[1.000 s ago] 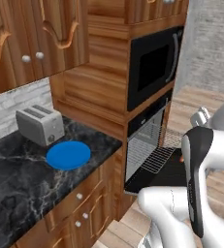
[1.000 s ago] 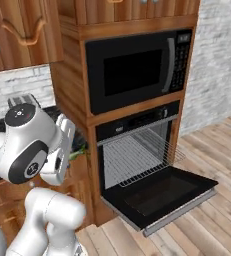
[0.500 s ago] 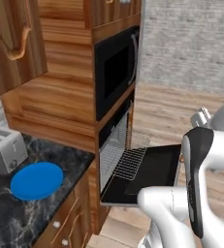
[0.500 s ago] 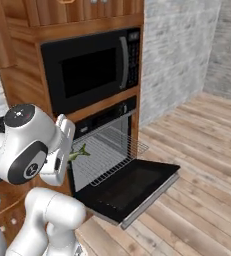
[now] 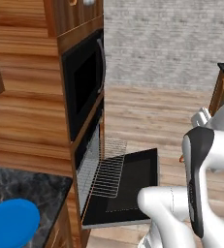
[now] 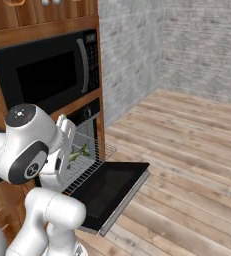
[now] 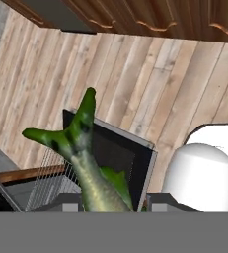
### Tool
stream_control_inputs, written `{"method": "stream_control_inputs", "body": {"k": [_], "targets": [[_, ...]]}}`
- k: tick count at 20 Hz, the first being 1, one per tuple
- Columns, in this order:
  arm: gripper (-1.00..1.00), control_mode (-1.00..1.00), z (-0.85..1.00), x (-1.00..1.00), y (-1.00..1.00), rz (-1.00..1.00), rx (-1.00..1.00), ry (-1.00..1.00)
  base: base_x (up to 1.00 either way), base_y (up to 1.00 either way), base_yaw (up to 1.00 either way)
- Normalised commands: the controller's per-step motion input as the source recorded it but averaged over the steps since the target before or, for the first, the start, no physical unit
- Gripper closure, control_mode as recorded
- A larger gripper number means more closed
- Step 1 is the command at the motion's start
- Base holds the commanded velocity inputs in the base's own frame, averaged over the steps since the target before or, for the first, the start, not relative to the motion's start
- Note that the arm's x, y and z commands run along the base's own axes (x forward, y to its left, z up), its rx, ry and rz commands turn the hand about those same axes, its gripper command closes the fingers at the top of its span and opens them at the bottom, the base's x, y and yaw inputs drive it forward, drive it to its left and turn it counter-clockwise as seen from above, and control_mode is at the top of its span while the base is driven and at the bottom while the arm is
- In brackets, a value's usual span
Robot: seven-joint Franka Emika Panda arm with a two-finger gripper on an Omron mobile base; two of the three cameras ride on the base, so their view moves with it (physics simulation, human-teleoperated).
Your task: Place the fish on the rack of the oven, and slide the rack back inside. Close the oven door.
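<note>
Tool (image 7: 110, 200) grips the slender greenish-tan fish (image 7: 86, 163); releasing right of the pulled-out silver wire rack (image 5: 107, 168) risks a floor drop.

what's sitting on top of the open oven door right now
Above the oven door, the rack is pulled partway out and bare. The fish is not on it; the hand holds it. The rack's inner end is hidden inside the oven.

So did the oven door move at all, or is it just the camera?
No. The oven door lies dropped open under the oven, rack pulled out over it, same as earlier. The whole picture slid, so the camera moved.
</note>
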Motion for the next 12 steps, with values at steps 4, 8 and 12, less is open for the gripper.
{"method": "stream_control_inputs", "body": {"k": [4,8,12], "targets": [[1.0,1.0,0.0,0.0,0.0,0.0,0.0,0.0,0.49,0.42,-0.19],[1.0,1.0,0.0,0.0,0.0,0.0,0.0,0.0,0.54,0.39,-0.03],[1.0,-1.0,0.0,0.01,-0.13,0.03,0.01,0.0,0.12,-0.02,0.0]]}}
